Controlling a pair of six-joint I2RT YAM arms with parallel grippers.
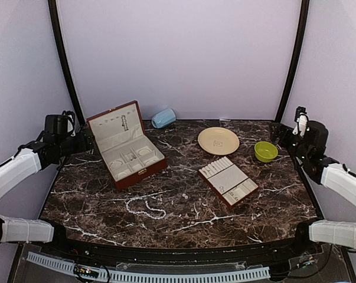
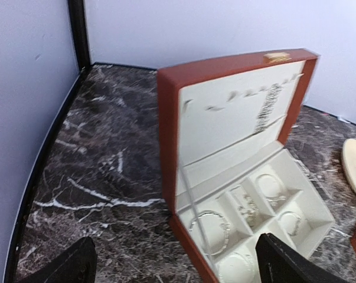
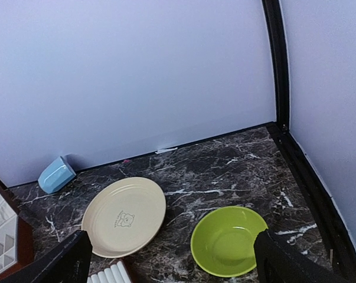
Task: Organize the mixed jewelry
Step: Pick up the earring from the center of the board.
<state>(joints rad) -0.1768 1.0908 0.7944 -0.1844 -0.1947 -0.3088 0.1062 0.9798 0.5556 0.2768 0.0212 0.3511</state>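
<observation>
A strand of white pearl-like beads (image 1: 147, 209) lies curled on the dark marble table (image 1: 95, 200), front left of centre. Tiny silvery pieces (image 1: 184, 196) lie near it. The red-brown box (image 1: 126, 144) stands open with its lid up. In the left wrist view its cream compartments hold bracelets (image 2: 211, 227), and a chain (image 2: 266, 111) hangs in the lid. The cream slotted tray (image 1: 228, 181) lies right of centre. My left gripper (image 1: 88, 141) (image 2: 175, 271) is open beside the box's left side. My right gripper (image 1: 279, 137) (image 3: 175, 268) is open above the far right, holding nothing.
A cream plate (image 1: 218, 141) (image 3: 124, 215) and a green bowl (image 1: 265, 151) (image 3: 228, 240) sit at the back right. A light blue cup (image 1: 163, 118) (image 3: 55, 174) lies on its side by the back wall. Black frame posts (image 1: 64, 65) stand at both back corners.
</observation>
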